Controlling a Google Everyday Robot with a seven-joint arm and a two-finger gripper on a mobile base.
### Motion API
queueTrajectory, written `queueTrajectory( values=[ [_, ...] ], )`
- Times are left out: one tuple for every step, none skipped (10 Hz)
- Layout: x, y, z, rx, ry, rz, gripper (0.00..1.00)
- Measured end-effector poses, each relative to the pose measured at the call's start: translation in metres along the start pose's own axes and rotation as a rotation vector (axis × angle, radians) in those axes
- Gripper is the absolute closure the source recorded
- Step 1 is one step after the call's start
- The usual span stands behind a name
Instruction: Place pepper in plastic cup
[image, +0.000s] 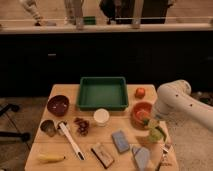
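End effector (153, 121): pressed together, positioned just above small light green translucent plastic cup (156, 133), beside round orange bowl (136, 109) on wooden worktop (60, 145). Slender dark green chili pepper: not distinguishable; poss. pinched in end effector, unconfirmed. Handling est.: light, semi-stiff, waxy/slippery skin; grip mid-body, moderate force.

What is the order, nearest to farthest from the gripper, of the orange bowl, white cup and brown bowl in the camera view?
The gripper hangs at the picture's right, by the plastic cup.
1. Orange bowl, right beside it.
2. White cup, mid-table.
3. Brown bowl, far across at the picture's left.
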Motion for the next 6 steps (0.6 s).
queueTrajectory(
  values=[
    [0.001,0.000,0.001,-0.002,-0.003,0.006,1.00],
    [0.001,0.001,0.003,-0.005,-0.007,0.010,1.00],
    [0.004,0.002,0.005,-0.009,-0.011,0.017,1.00],
    [0.006,0.003,0.007,-0.014,-0.017,0.025,1.00],
    [0.009,0.004,0.009,-0.017,-0.021,0.032,1.00],
    [0.012,0.004,0.011,-0.021,-0.025,0.037,1.00]
  ],
)
